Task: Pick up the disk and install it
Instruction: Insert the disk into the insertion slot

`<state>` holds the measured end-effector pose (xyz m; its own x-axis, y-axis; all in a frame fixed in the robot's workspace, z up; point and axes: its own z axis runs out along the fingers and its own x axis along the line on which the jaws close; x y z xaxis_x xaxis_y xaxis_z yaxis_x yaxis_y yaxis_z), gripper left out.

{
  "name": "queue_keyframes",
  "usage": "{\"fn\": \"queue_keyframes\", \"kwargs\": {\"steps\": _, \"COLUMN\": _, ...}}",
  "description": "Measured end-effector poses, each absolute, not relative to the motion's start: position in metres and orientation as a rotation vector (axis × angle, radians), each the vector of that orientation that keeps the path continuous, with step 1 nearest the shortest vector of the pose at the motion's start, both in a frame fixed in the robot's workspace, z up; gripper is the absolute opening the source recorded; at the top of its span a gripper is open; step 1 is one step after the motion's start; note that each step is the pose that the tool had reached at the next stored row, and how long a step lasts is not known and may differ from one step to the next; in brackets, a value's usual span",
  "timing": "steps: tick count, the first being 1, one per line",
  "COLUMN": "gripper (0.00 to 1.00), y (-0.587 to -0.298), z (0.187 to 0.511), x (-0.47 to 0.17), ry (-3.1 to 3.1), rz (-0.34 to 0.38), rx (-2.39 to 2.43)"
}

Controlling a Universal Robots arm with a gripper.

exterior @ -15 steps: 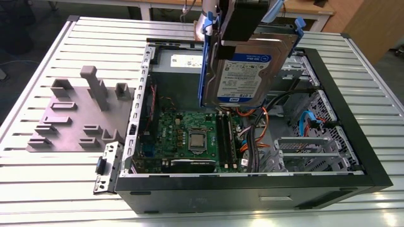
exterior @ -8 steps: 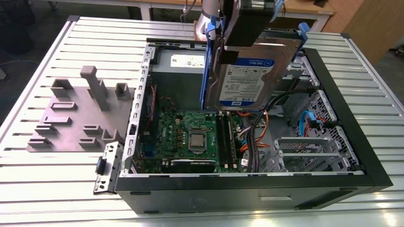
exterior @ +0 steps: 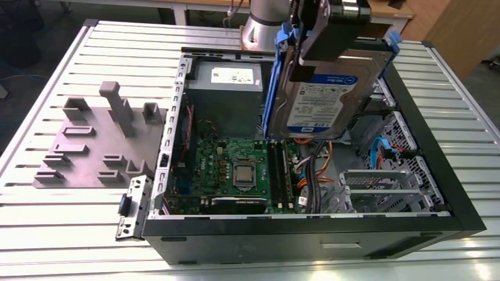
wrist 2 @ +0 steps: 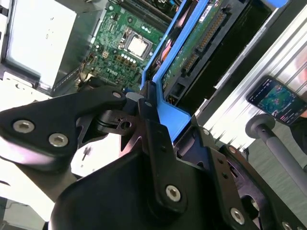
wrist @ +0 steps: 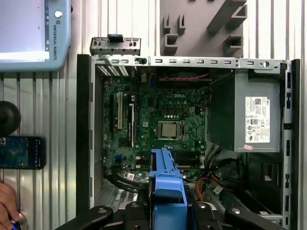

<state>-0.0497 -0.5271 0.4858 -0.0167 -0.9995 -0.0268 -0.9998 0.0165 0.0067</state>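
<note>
You held the disk (exterior: 324,99) aloft in the pincer (exterior: 312,58), which was clamped on its upper end at the blue rails (wrist 2: 175,117). It hung on edge, label outward, over the open computer case (exterior: 297,237), just beside the grey power supply (exterior: 226,88) on the exterior view's right.

Judged: stiff metal body, fairly heavy, smooth faces apt to slip. The exposed circuit board (wrist 2: 191,51) looked fragile, and the rails looked the safe hold.

Counted: one disk, one pincer, one case, one power supply, one grey fixture plate (exterior: 86,146) on the table (exterior: 47,234), one phone (wrist: 21,152).
</note>
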Motion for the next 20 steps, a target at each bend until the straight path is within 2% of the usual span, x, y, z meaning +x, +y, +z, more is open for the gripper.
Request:
{"fn": "queue_keyframes", "kwargs": {"steps": 5, "gripper": 0.36, "y": -0.5355, "z": 0.4837, "x": -0.0475, "ry": 2.229, "rz": 0.037, "rx": -2.192}}
{"fn": "queue_keyframes", "kwargs": {"steps": 20, "gripper": 0.36, "y": -0.5355, "z": 0.4838, "x": -0.0434, "ry": 2.229, "rz": 0.037, "rx": -2.193}}
